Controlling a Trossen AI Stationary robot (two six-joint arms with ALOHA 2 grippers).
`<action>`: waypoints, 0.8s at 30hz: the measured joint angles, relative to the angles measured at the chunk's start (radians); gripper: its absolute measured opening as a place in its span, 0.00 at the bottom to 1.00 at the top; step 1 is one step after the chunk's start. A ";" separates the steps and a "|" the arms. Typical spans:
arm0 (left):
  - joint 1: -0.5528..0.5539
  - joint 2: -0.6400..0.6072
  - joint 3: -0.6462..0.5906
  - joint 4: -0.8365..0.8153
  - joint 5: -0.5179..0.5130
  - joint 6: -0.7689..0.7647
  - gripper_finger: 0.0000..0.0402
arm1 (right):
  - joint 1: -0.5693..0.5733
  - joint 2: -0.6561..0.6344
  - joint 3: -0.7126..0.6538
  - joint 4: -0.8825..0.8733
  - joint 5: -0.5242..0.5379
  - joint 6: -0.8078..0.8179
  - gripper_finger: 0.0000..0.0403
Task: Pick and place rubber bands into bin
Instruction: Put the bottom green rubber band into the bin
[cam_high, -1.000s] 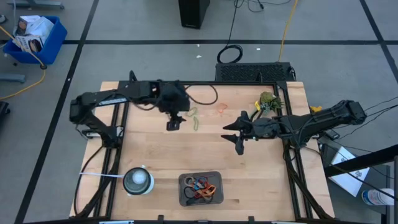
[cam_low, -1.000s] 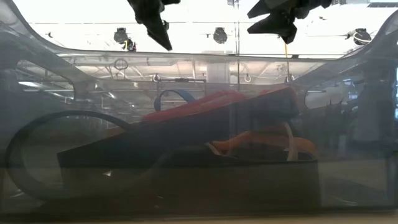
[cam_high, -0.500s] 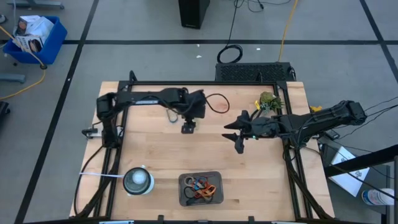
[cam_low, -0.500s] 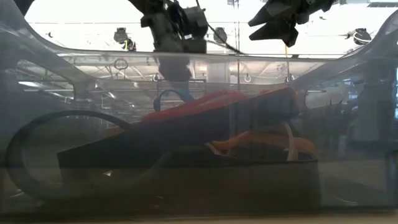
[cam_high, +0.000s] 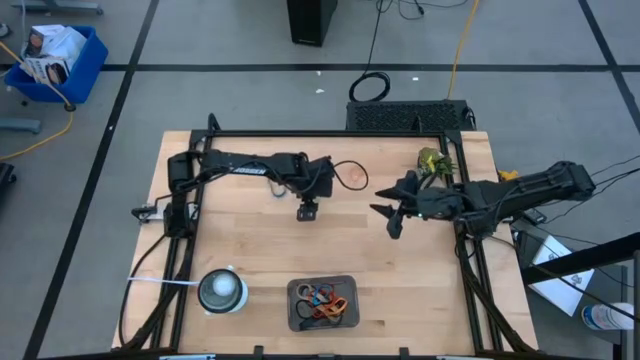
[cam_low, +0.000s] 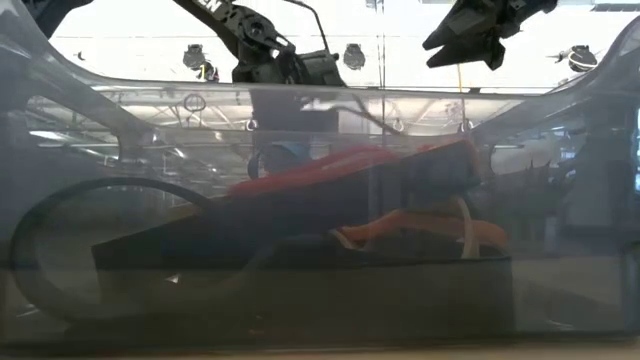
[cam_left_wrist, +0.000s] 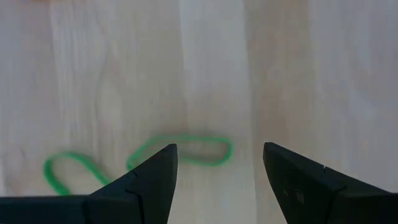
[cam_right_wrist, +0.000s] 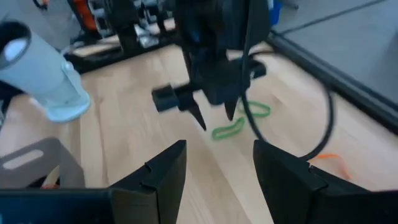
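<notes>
The left pincer (cam_left_wrist: 214, 180) hangs spread over two green bands (cam_left_wrist: 186, 149) on the worktop (cam_high: 250, 250) — its arm hides them from above. The right pincer (cam_high: 393, 211) waits nearby, also apart — bin (cam_high: 296, 290) of bands at the near edge.

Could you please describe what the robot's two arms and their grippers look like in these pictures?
Both arms are dark, slim and jointed. The left arm bears white lettering along its link, and a thin black cable loops beside its wrist. The left gripper and right gripper each have two matte black, wedge-shaped fingers tapering to flat angled tips.
</notes>
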 joint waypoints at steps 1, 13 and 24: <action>0.000 -0.001 -0.016 0.012 -0.014 -0.002 0.61 | 0.005 -0.014 0.000 -0.002 0.015 -0.007 0.45; -0.028 -0.006 -0.100 0.088 -0.014 -0.036 0.61 | 0.010 -0.060 0.000 -0.009 0.047 -0.025 0.45; -0.048 -0.006 -0.148 0.178 -0.014 -0.053 0.61 | 0.010 -0.060 0.000 -0.009 0.047 -0.025 0.45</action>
